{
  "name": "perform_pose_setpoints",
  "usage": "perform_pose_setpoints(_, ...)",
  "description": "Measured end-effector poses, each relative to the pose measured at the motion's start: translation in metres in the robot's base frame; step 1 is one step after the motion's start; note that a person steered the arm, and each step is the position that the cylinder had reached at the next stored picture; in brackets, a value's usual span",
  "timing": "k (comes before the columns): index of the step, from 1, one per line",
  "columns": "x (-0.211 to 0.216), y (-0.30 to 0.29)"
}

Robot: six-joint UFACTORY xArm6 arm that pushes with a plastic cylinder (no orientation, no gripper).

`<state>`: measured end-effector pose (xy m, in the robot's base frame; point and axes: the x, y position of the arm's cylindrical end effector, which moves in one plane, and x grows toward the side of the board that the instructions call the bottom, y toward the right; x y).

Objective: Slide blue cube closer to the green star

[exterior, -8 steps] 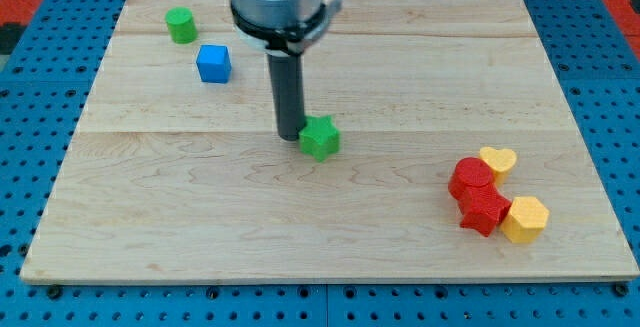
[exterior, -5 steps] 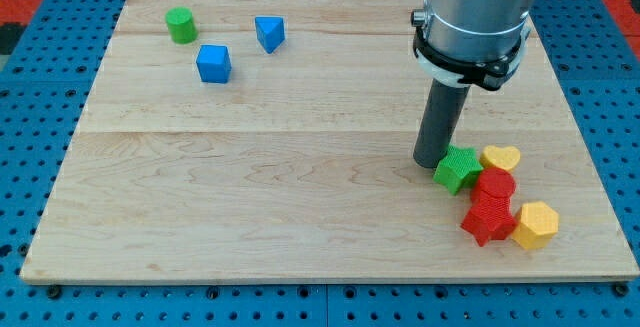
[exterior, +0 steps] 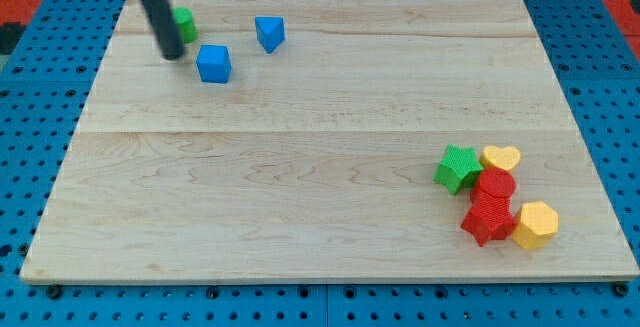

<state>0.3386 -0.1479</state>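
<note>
My tip [exterior: 173, 55] sits in the upper left of the frame, just to the view's left of the blue cube [exterior: 213, 64], with a narrow strip of bare wood between us. I carry no jaws at all (only a straight dark rod), so there is nothing to open, close or grip with. The rod partly covers the green cylinder [exterior: 185, 24], which stands just above and behind my tip. A second blue block [exterior: 269, 33], wedge-like in shape, lies to the upper right of the blue cube, apart from it.

The green star [exterior: 458, 168] is far off in the lower right of the frame, well apart from the blue cube. It touches a cluster there: a yellow heart [exterior: 500, 158] just to its right, a red cylinder [exterior: 495, 184] below that, a red star [exterior: 487, 217] lower still, and a yellow hexagonal block [exterior: 537, 224] at the cluster's right edge. All rest on the wooden board [exterior: 300, 217].
</note>
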Motion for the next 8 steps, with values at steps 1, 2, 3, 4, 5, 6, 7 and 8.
perform_pose_setpoints(1,0.047,0.115)
perform_pose_setpoints(2,0.063,0.183)
perform_pose_setpoints(3,0.016,0.090)
perform_pose_setpoints(4,-0.036,0.123)
perform_pose_setpoints(5,0.016,0.200)
perform_pose_setpoints(6,0.074,0.253)
perform_pose_setpoints(7,0.043,0.250)
perform_pose_setpoints(8,0.090,0.245)
